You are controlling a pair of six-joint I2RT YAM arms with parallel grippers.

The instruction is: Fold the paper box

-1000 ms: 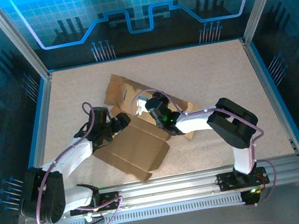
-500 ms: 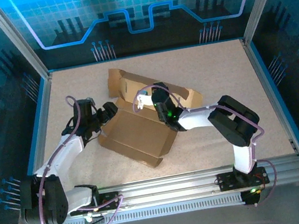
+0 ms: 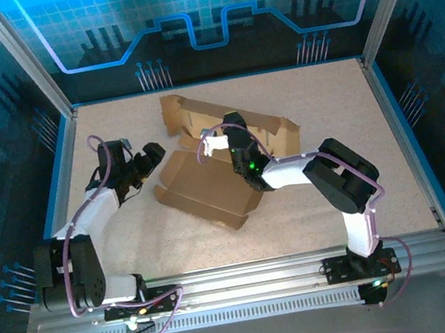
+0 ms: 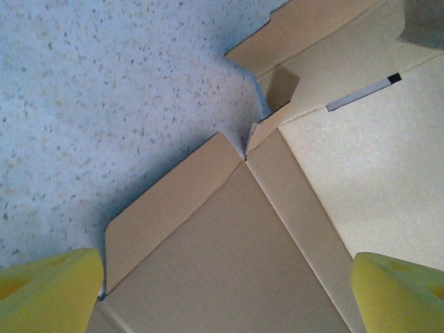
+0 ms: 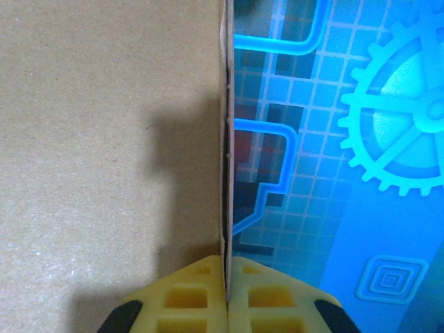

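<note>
Pinching an upright wall of the box, mid-table, with the right gripper. Holding the left gripper spread wide just left of its flat flap, farther from it.

The left claw has backed off leftward, seemingly clear of the paper box, which slid rearward.
</note>
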